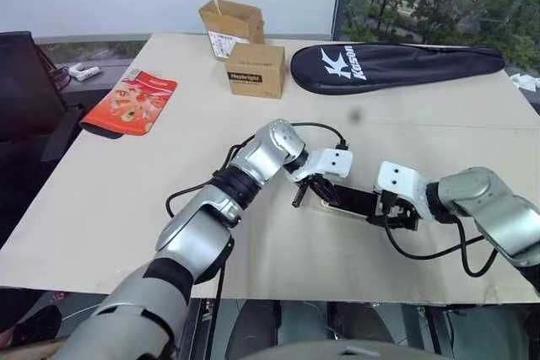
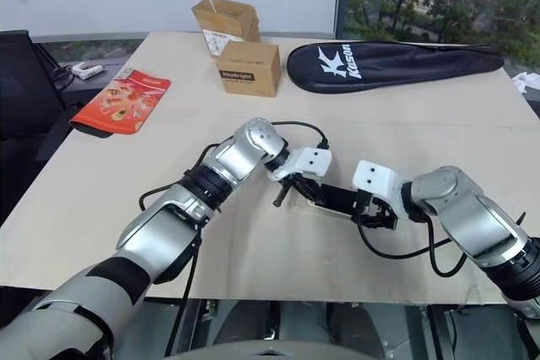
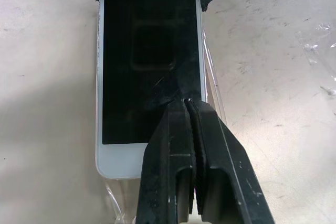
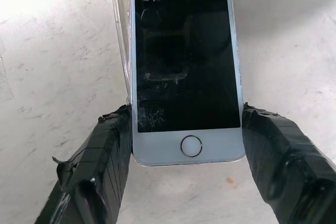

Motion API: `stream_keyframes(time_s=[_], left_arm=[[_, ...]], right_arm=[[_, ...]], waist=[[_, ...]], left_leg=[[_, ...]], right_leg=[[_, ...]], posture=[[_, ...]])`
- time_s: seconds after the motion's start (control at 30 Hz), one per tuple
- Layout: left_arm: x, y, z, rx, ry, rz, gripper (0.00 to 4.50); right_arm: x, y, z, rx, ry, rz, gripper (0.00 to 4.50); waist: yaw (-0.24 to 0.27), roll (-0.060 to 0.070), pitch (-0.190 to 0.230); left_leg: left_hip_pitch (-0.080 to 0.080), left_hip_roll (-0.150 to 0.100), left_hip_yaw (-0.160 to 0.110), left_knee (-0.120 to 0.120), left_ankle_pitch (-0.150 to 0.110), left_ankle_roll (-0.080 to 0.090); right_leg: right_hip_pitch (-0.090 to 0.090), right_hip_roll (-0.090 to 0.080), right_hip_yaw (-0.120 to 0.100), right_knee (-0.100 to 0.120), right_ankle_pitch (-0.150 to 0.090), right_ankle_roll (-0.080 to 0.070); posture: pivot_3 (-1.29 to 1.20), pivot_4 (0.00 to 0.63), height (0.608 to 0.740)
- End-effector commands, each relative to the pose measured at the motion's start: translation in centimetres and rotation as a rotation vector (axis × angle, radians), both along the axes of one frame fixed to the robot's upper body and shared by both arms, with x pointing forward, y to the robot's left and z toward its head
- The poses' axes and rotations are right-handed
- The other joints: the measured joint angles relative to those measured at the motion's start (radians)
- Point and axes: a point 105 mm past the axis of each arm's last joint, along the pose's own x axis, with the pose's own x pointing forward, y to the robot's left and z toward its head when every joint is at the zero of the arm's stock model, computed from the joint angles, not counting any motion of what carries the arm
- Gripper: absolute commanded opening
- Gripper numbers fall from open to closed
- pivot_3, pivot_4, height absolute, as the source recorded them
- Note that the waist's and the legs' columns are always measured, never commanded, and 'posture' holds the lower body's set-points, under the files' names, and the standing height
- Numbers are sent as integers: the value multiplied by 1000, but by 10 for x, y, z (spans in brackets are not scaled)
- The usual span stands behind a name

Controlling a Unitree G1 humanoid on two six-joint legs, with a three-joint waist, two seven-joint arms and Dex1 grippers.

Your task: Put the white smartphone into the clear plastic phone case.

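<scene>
Flat on the pale beige tabletop (image 1: pixel 110 208), between the two grippers: small white rectangular smartphone (image 3: pixel 149 61) with black glass screen facing up, round home button at the end nearer the right gripper. Lying in or on the clear thin plastic phone case (image 3: pixel 212 95), glossy transparent rim showing along one long side of the phone and past the corner nearest the left gripper; seated fully or only resting on it, cannot tell. Right gripper (image 4: pixel 186 150) spread wide, taped black fingers (image 4: pixel 97 156) standing on either side of the phone's home-button end, pads against or just beside its two long edges. Left gripper (image 3: pixel 189 108) pressed together, both black fingers side by side with only a thin seam between, tips down on the screen near the opposite end of the phone, holding nothing. Scratches visible on the glass near those tips and near the home button. Well beyond both grippers, toward the far edge of the table: open brown cardboard box (image 1: pixel 230 24), inside not visible; just in front of it a closed brown cardboard carton with a black label (image 1: pixel 256 70); to the right gripper's far side a long black zipped racket bag (image 1: pixel 396 63); to the left gripper's far side a flat red-orange printed packet (image 1: pixel 129 103) at the table edge.
</scene>
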Motion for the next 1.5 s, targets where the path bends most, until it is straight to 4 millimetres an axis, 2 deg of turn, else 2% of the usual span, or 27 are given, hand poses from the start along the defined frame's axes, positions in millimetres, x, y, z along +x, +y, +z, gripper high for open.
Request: stream_keyframes(time_s=[0.03, 0.33, 0.67, 0.9, 1.1, 1.3, 1.5], left_arm=[[-9, 30, -59, 206, 91, 84, 86], [-16, 33, -63, 193, 122, 106, 86], [-29, 41, -66, 178, 171, 160, 86], [-33, 49, -61, 167, 186, 206, 86], [-37, 59, -54, 144, 195, 275, 86], [-27, 65, -39, 94, 146, 349, 86], [-29, 54, 8, -95, 197, 333, 86]], right_arm=[[0, 0, 18, 35, -62, -10, 2923], [3, 11, 31, 93, -123, 2, 2923], [-4, 20, 29, 82, -128, 27, 2923], [-8, 33, 25, 78, -131, 104, 2923], [-1, 42, 23, 55, -148, 236, 2923], [12, 45, 15, 28, -131, 303, 2923], [16, 40, 13, 34, -114, 290, 2923]], waist=[[2, 0, 0], [-3, 0, -1], [-8, 1, -1], [-12, 2, -2], [-22, 4, -2], [-33, 4, -1], [-34, 6, 5]], left_leg=[[0, 0, 0, 0, 0, 0], [0, 0, -1, 0, 0, 0], [0, 0, -1, -2, 0, 0], [1, 2, -1, -3, 0, 0], [1, 2, 0, -3, 0, 0], [1, 2, 1, -7, 0, 0], [0, 3, 0, -10, 0, 0]], right_leg=[[0, 0, 0, 0, 0, 0], [0, 0, 0, 0, 0, 0], [-1, 0, 0, 0, 0, 0], [-1, 1, 0, 0, 0, 0], [-2, 2, 2, 0, -1, 1], [-5, 3, 3, 0, 0, 0], [-6, 5, 3, 0, -1, -1]], posture=[[0, 150, 732], [0, 150, 732], [0, 150, 732], [0, 150, 732], [0, 150, 732], [0, 150, 732], [0, 150, 732]])
